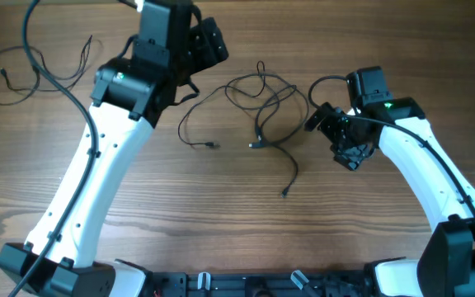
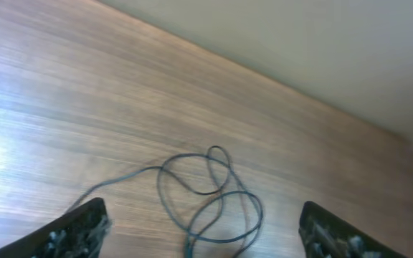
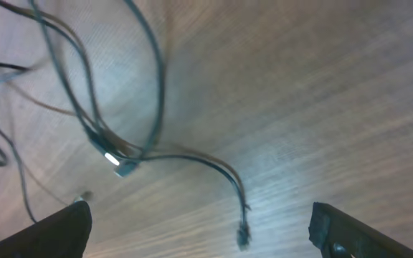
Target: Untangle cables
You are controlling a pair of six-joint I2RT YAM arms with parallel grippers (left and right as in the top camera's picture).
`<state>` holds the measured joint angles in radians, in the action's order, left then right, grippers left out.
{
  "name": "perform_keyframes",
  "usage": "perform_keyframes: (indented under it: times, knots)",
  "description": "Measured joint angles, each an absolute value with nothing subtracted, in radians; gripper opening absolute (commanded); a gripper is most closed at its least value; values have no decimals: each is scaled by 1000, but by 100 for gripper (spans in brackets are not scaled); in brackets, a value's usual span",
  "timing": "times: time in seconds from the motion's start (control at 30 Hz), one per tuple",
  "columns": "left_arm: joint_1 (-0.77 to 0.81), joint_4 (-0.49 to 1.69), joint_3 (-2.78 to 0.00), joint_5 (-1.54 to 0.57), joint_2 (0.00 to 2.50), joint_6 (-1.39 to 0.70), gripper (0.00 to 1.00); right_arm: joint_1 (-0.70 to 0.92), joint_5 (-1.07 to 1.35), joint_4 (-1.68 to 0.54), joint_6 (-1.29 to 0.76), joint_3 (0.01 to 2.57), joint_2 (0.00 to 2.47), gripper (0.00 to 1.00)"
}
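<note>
1. Locate the cable bunch (image 1: 264, 97) near the middle of the wooden table (image 1: 221, 239), between the two grippers. It is a set of thin black loops lying over one another. You cannot read from these views which strand crosses on top.
2. Trace the three loose ends that leave the bunch toward the robot's side of the table:
   - one plug end (image 1: 213, 146) lies out to the left;
   - a second connector (image 1: 256, 144) lies just below the loops;
   - the long tail end (image 1: 285, 194) lies nearest the robot.
3. Note the separate thin wires (image 1: 11, 74) at the far-left corner. They lie in an open loop on the wood, well apart from the bunch, on the other side of the left arm (image 1: 97, 181).
4. Check the left gripper (image 2: 203, 213). Its fingers (image 2: 77, 231) stand wide apart with nothing gripped between them. In the overhead view it sits by the far edge, up and to the left of the bunch. Its wrist camera shows the loops flat on the table ahead, clear of both fingers.
5. Check the right gripper (image 3: 199, 215). It is also spread wide and empty, with fingers (image 3: 335, 228) at the two lower corners of its view. It sits just to the right of the bunch. Its blurred wrist view shows the connector and the tail end resting on the wood, neither touching a finger.
</note>
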<state>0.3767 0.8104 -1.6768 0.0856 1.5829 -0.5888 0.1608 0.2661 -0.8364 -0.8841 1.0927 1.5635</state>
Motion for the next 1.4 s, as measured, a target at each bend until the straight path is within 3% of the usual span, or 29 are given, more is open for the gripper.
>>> perform_keyframes:
  times: [0.07, 0.27, 0.53, 0.6, 0.63, 0.67, 0.73, 0.93, 1.17, 1.4]
  knots:
    - [364, 841, -1677, 86, 1604, -588, 100, 161, 266, -805, -884, 1092, 1567, 100]
    - [366, 865, -1677, 29, 1744, -672, 100, 161, 266, -748, -938, 1093, 1567, 100]
    - [426, 869, -1677, -148, 2065, -1056, 99, 161, 245, -756, -1099, 1093, 1567, 100]
    - [475, 832, -1677, -160, 2119, -1119, 91, 161, 234, -764, -1061, 1092, 1567, 100]
    - [498, 809, -1677, -162, 2138, -1138, 70, 161, 228, -775, -1021, 1093, 1567, 100]
    - [537, 777, -1677, -155, 2165, -1157, 57, 161, 227, -780, -1004, 1092, 1567, 100]
    - [566, 776, -1677, -123, 2179, -1166, 5, 161, 226, -815, -976, 1093, 1567, 100]
    - [542, 764, -1677, -44, 2173, -1099, 4, 161, 224, -860, -955, 1093, 1567, 100]
    - [408, 787, -1699, -355, 1681, -371, 4, 161, 206, -704, -844, 1092, 1567, 100]
    - [396, 672, -1708, -403, 1480, -200, 4, 161, 370, -638, -503, 1092, 1568, 100]
